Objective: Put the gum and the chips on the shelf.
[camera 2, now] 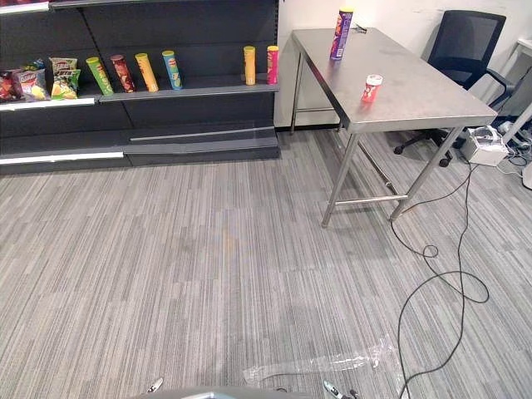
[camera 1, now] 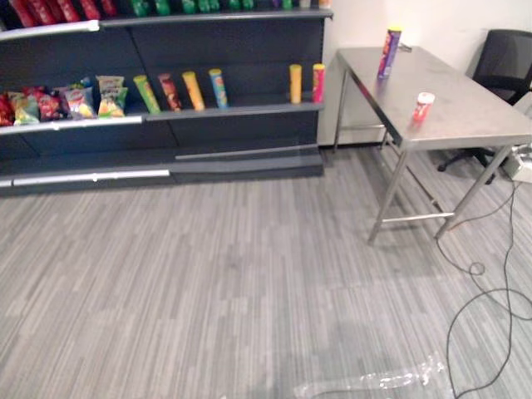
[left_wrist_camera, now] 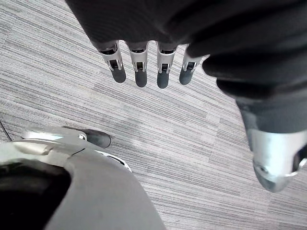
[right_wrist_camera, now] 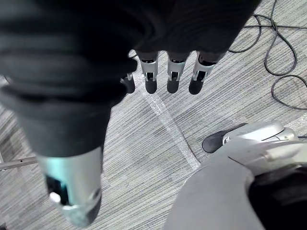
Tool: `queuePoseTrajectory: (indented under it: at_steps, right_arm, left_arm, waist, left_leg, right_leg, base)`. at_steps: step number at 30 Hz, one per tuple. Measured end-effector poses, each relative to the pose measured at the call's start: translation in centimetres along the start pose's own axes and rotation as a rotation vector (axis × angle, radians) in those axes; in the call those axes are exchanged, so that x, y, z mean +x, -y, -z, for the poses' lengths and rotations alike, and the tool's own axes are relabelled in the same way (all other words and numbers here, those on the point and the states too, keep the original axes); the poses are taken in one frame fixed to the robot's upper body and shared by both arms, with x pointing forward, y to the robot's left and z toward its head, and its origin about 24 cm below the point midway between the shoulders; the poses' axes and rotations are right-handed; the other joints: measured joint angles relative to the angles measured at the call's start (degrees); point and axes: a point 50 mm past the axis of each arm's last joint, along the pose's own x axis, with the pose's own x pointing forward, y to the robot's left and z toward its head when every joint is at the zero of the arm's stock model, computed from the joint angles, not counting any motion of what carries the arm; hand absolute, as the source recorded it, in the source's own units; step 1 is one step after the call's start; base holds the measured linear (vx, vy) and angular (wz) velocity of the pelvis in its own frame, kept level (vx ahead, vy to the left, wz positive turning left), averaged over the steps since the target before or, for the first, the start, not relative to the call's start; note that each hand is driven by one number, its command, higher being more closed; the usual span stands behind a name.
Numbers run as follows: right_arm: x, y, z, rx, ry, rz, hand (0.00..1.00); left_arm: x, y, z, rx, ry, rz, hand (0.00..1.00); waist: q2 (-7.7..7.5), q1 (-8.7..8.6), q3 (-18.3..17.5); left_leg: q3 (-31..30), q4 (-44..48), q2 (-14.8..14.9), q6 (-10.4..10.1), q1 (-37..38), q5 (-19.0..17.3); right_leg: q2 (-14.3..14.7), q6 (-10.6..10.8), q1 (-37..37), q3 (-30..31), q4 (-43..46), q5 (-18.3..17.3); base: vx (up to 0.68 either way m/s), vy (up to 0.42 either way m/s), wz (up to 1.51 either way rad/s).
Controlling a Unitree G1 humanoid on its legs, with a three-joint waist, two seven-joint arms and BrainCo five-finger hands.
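Note:
A tall purple chips can (camera 1: 389, 51) stands upright at the far end of the steel table (camera 1: 465, 116). Nearer along the table stands a small red gum tub (camera 1: 423, 107) with a white lid, also upright. The dark shelf unit (camera 1: 241, 116) is to the left of the table, against the wall. My left hand (left_wrist_camera: 144, 67) hangs over the carpet with relaxed fingers and holds nothing. My right hand (right_wrist_camera: 168, 72) hangs the same way over the carpet, empty.
The middle shelf carries several upright chips cans (camera 1: 193, 90) and snack bags (camera 1: 58, 103), with bare board (camera 1: 258, 108) between cans. A black office chair (camera 1: 507, 62) stands behind the table. Clear tape (camera 2: 324, 362) lies on the grey carpet.

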Motion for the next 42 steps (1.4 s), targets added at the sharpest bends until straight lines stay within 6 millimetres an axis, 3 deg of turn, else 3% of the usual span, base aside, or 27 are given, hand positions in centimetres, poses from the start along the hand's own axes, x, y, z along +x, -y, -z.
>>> queuePoseTrajectory:
  at_steps: [1, 2, 4, 8, 42]
  right_arm:
    - [0.0, -0.1, -0.1, 0.001, 0.003, -0.002, 0.0]
    - [0.0, -0.1, -0.1, 0.001, 0.003, -0.002, 0.0]
    - [0.1, -0.2, -0.2, 0.002, 0.005, -0.003, 0.0]
    - [0.1, -0.2, -0.2, 0.004, 0.006, -0.004, 0.0]
    - [0.4, -1.3, -1.6, -0.036, 0.067, -0.041, 0.0]
  left_arm:
    - [0.0, 0.0, 0.0, 0.0, 0.001, 0.0, 0.0]
    - [0.0, 0.0, 0.0, -0.001, 0.001, 0.0, 0.0]
    - [0.0, 0.0, -0.1, -0.025, 0.003, -0.002, 0.0]
    - [0.0, 0.0, 0.0, -0.081, 0.009, -0.005, 0.0]
    - [0.2, 0.2, -0.5, -0.083, 0.007, -0.006, 0.0]
  waist:
    - [0.5, 0.0, -0.14]
    - [-0.19, 0.01, 0.33]
    - [0.29, 0.0, 0.2]
    - [-0.17, 0.11, 0.48]
    - [-0.53, 0.21, 1.13]
  left_leg:
    - [0.0, -0.02, 0.02, 0.0, 0.09, 0.0]
    - [0.0, -0.11, 0.03, -0.01, 0.12, 0.0]
    - [0.01, -0.13, 0.04, 0.01, 0.2, 0.01]
    - [-0.01, -0.23, 0.05, 0.09, 0.23, 0.06]
    - [1.47, -0.6, 1.29, -0.89, 0.18, -0.26]
  right_leg:
    - [0.01, 0.01, 0.07, -0.01, -0.01, 0.0]
    - [0.02, 0.01, 0.06, -0.03, -0.01, -0.01]
    - [0.03, 0.01, 0.12, -0.05, -0.01, -0.01]
    - [0.03, 0.0, 0.16, -0.18, -0.01, 0.0]
    - [1.3, -0.06, -0.99, 0.56, 1.13, -0.39]
  base:
    - [0.0, 0.0, 0.0]
    - [0.0, 0.0, 0.0]
    - [0.0, 0.0, 0.0]
    - [0.0, 0.0, 0.0]
    - [-0.01, -0.025, -0.02]
